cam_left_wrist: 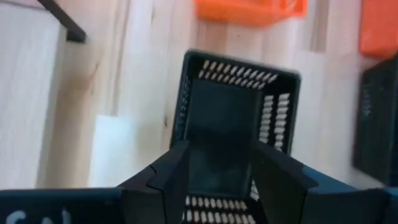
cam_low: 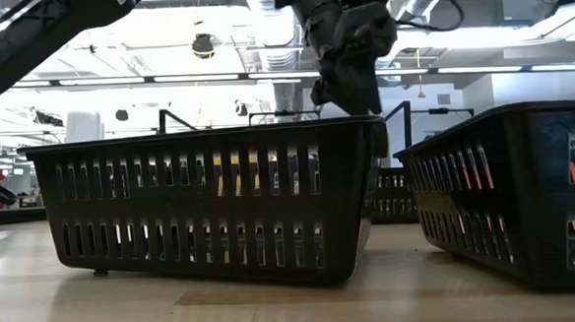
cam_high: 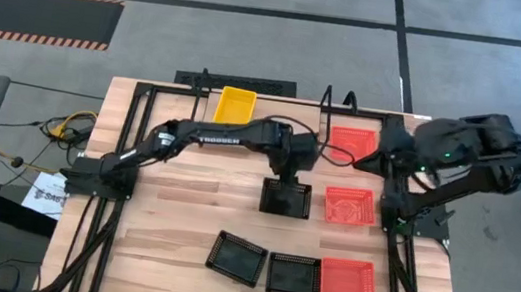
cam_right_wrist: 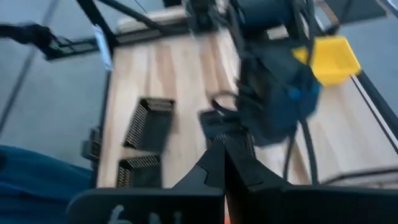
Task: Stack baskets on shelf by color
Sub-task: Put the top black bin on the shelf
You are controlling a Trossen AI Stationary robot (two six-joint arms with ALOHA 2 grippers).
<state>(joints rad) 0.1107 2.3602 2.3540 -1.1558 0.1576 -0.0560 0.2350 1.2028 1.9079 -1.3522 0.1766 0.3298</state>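
Note:
A black basket (cam_high: 286, 198) rests flat on its bottom at the table's middle. My left gripper (cam_left_wrist: 217, 180) hovers just above its far side, open and pointing steeply down, one finger on either side of the basket's inside (cam_left_wrist: 233, 118); I see no touch. A yellow basket (cam_high: 236, 104) sits at the shelf's (cam_high: 291, 108) left end. One red basket (cam_high: 354, 143) lies near the shelf's right end, another (cam_high: 349, 205) to the right of the black one. My right gripper (cam_right_wrist: 224, 168) is raised over the table's far right, shut and holding nothing.
Along the near edge lie two black baskets (cam_high: 237, 258) (cam_high: 294, 275) and a red one (cam_high: 348, 280). In the low view the near black baskets (cam_low: 211, 204) hide most of the table behind them. Black wire hoops (cam_high: 337, 101) stand at the shelf's ends.

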